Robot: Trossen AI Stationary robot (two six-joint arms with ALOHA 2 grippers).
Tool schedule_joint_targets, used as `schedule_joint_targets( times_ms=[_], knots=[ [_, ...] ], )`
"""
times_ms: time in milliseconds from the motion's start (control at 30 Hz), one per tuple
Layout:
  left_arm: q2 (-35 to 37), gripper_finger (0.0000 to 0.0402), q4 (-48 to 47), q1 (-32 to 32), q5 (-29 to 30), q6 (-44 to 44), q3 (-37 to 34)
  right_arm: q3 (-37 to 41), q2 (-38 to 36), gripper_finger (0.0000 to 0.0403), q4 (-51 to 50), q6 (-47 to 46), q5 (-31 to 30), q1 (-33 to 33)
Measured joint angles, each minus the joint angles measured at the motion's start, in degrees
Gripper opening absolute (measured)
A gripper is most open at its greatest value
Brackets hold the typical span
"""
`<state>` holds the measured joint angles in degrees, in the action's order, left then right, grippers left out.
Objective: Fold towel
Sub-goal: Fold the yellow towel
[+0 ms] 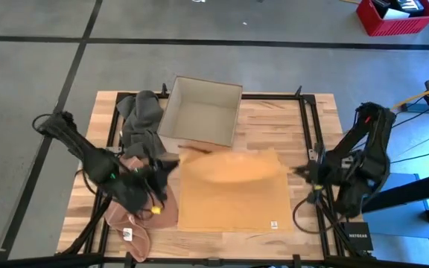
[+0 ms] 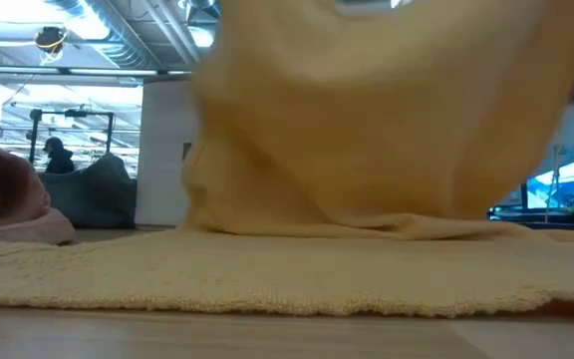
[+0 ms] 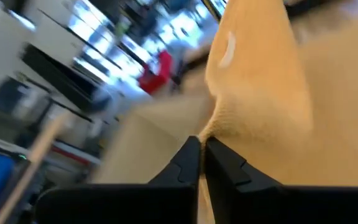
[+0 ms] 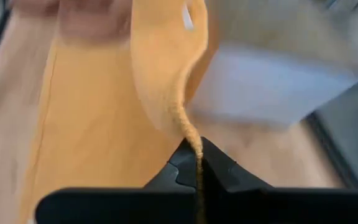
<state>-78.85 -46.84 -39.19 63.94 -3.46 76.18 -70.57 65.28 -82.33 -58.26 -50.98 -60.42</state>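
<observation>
At mid-table I have the yellow towel (image 1: 233, 190) pinched at its far corners, left gripper (image 3: 202, 155) and right gripper (image 4: 197, 158) clamped shut on it, lifting that edge to fold over the flat near half.

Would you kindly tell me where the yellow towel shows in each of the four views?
High view: yellow towel at table centre, far edge lifted between both arms.
Low view: towel fills the frame, part flat, part raised.
Left wrist view: towel edge pinched in the left hand.
Right wrist view: towel edge pinched in the right hand.
Shared landmark: cardboard box.
</observation>
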Motion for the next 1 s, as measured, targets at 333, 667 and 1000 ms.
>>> schedule_joint_targets(
  times_ms=[333,667,1000],
  knots=[
    [-12.5,0.0004,-8.4,-6.1,-12.8,-23.2,-0.1,11.0,4.0,0.0001,9.8,-12.0,19.4,-5.9],
    [-20.2,0.0004,-6.7,-6.2,-21.7,-26.4,0.0,13.1,10.0,0.0001,20.0,-12.2,25.6,-6.3],
    [-18.1,0.0004,-6.8,-5.4,-19.0,-24.9,2.0,13.1,10.5,0.0001,22.5,-12.2,19.9,-6.3]
  ],
)
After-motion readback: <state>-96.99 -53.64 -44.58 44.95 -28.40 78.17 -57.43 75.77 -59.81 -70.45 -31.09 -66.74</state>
